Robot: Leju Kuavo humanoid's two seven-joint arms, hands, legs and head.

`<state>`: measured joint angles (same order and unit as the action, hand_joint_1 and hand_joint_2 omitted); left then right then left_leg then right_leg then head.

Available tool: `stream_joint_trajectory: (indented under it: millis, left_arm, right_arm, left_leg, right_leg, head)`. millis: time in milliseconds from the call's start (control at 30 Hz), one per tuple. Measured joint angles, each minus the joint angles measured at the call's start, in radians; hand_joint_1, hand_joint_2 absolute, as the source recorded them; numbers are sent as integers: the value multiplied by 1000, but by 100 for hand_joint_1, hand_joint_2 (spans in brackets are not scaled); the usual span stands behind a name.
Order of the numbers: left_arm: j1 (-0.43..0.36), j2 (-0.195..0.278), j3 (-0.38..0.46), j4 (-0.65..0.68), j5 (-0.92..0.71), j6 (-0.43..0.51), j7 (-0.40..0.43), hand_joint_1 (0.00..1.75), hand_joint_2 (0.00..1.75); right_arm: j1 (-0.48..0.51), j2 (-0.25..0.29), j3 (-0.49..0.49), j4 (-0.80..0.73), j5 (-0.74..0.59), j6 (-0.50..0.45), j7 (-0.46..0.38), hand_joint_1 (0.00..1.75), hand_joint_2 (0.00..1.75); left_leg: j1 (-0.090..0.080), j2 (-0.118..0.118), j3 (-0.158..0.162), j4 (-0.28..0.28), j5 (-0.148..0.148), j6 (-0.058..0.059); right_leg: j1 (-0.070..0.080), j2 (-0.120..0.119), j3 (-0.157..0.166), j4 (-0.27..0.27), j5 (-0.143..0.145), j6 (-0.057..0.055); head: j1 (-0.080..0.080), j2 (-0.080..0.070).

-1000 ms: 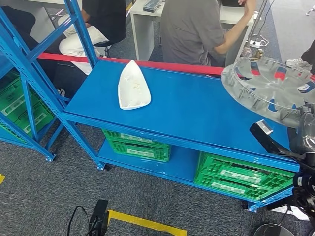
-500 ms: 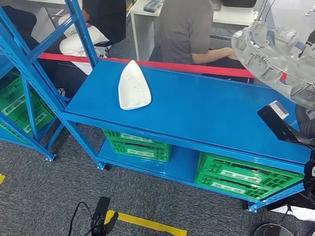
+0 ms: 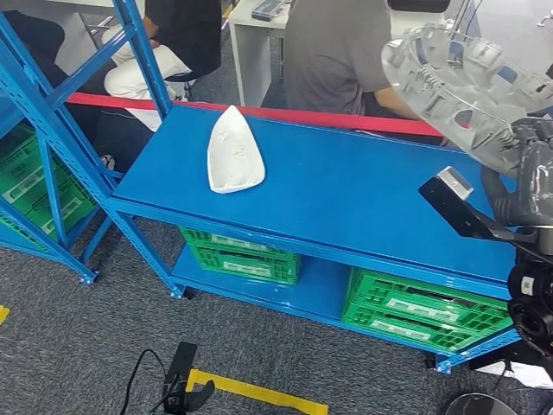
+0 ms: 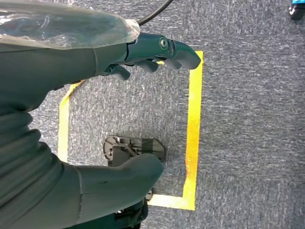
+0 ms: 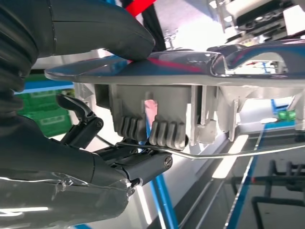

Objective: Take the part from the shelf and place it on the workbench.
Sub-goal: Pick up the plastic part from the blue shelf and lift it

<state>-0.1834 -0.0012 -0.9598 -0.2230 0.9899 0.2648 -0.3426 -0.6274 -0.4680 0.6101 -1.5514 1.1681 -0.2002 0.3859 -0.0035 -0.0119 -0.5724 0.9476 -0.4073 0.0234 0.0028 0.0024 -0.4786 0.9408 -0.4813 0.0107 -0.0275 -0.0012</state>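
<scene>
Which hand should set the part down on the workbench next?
Right. The right robot hand already grips the round silver plastic wheel cover; the left robot hand hangs open over grey carpet.

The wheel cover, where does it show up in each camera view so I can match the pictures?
Head view: wheel cover at upper right, tilted, above the blue shelf, held by the right hand.
Left wrist view: not in it; the left hand hangs over carpet and yellow tape.
Right wrist view: cover across the middle, thumb on its face, fingers under the rim.
Shared landmark: a green crate.
</scene>
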Motion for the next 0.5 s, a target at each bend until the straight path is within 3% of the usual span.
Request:
stream_joint_trajectory:
  millis: [500]
  left_arm:
    - [-4, 0, 0, 0, 0, 0, 0, 0, 175]
  right_arm:
    - [-42, 44, 69, 52, -6, -8, -7, 175, 175]
  left_leg:
    - [0, 0, 0, 0, 0, 0]
  right_leg:
    - [0, 0, 0, 0, 0, 0]
  head:
    - [0, 0]
